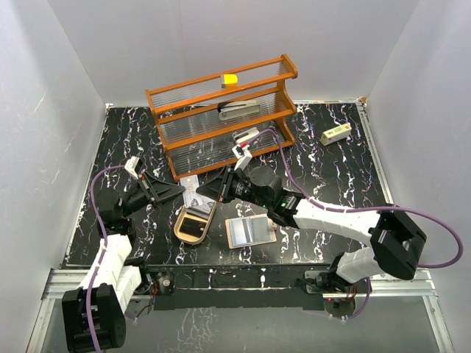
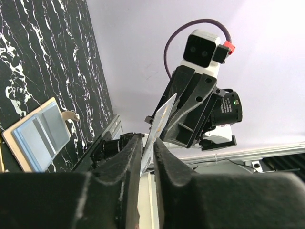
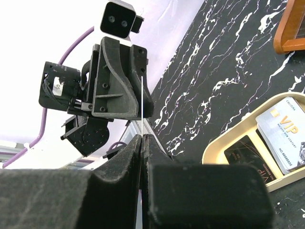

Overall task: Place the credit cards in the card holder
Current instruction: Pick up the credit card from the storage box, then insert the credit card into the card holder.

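one card caught between both pincers

nearest me, the tan card holder [image 1: 179, 223] lies at 7 o'clock on the worktop [image 1: 338, 169]. a black card [image 3: 243, 151] and a grey card [image 3: 285, 133] lie flat inside it. a square tan wallet [image 1: 250, 231] sits just beside it at 5 o'clock. just past them, the two pincers meet nose to nose. my right pincer [image 3: 142, 139] is clenched on the edge of a credit card [image 2: 161, 117], held off the worktop. my left pincer [image 2: 147, 143] has a finger close on each face of that same card; i cannot tell whether it is gripping. farther back, at 12 o'clock, an orange rack [image 1: 221, 118] carries a grey stapler-like thing [image 1: 239, 110] and a yellow block [image 1: 230, 79].
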Motion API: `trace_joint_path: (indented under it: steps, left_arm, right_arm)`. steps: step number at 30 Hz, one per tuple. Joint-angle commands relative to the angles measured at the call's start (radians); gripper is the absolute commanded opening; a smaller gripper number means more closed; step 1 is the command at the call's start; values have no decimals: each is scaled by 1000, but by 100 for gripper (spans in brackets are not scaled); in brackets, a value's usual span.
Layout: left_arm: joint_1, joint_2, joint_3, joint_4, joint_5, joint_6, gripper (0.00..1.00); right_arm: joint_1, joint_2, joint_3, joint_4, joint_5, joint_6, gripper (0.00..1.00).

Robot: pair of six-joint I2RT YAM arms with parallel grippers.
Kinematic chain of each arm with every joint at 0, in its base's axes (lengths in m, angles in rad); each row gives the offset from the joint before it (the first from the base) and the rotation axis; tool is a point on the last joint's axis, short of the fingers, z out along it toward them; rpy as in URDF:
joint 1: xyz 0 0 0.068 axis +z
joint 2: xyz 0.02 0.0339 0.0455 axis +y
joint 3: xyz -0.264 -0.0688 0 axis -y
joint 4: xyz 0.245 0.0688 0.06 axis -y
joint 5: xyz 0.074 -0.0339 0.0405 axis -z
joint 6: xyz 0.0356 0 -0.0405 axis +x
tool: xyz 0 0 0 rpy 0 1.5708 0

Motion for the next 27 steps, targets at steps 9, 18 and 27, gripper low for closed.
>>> trace_joint_path:
  steps: [9,18,27]
  left_arm:
    - [-6,2,-15,44,15,25,0]
    - [-19,-70,84,-420,-42,343,0]
    - [-78,-53,209,-710,-139,537,0]
  right_arm:
    - [-7,-8,-13,37,-15,13,9]
    - [-16,-82,-4,-207,80,-118,34]
    - [-18,-144,55,-633,293,-271,41]
